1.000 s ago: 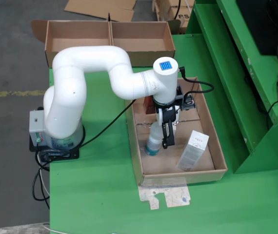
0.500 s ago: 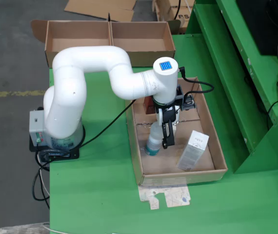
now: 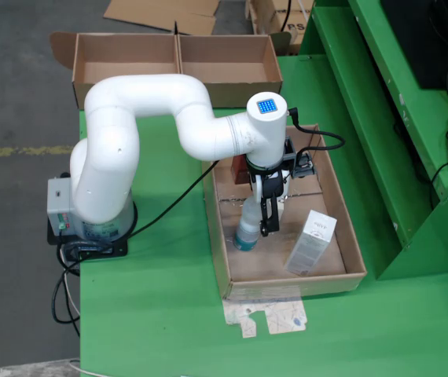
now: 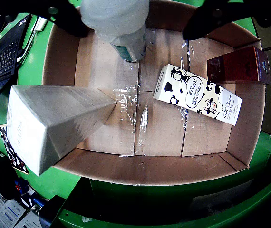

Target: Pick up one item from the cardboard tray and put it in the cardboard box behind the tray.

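In the fixed view the gripper [image 3: 268, 222] hangs at the centre of the frame over the cardboard tray [image 3: 351, 236]. A translucent plastic bottle [image 3: 250, 224] with a teal band near its lower end stands upright beside the black fingers, touching or overlapping them. In the gripper-mounted view the bottle [image 4: 121, 26] sits at the top centre, between the two dark fingers [image 4: 62, 16], which stand apart on either side. I cannot tell whether they press on it.

The tray's taped brown floor also holds a tall white carton [image 4: 50, 123] at left, a flat white hand cream box [image 4: 197, 94] printed with cows, and a dark red box [image 4: 239, 64] at upper right. The two-compartment cardboard box [image 3: 178, 64] lies at the fixed view's top.
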`<action>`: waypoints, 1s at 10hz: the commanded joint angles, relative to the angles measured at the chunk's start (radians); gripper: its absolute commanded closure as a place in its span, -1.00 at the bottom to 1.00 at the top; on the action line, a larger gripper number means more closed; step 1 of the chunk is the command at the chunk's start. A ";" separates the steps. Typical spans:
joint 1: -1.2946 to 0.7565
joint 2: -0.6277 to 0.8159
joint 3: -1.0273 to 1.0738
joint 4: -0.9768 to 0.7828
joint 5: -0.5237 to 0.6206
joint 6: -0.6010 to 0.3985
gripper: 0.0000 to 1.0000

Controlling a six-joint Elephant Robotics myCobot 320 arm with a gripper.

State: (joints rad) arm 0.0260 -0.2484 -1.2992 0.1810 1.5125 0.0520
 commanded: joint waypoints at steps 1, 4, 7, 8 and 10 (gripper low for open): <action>0.002 0.021 0.033 0.010 -0.005 -0.002 0.40; 0.002 0.021 0.033 0.010 -0.005 -0.002 1.00; 0.002 0.021 0.033 0.010 -0.005 -0.002 1.00; 0.002 0.021 0.033 0.010 -0.005 -0.002 1.00; 0.002 0.021 0.033 0.010 -0.005 -0.002 1.00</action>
State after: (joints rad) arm 0.0305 -0.2484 -1.2992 0.1810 1.5078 0.0520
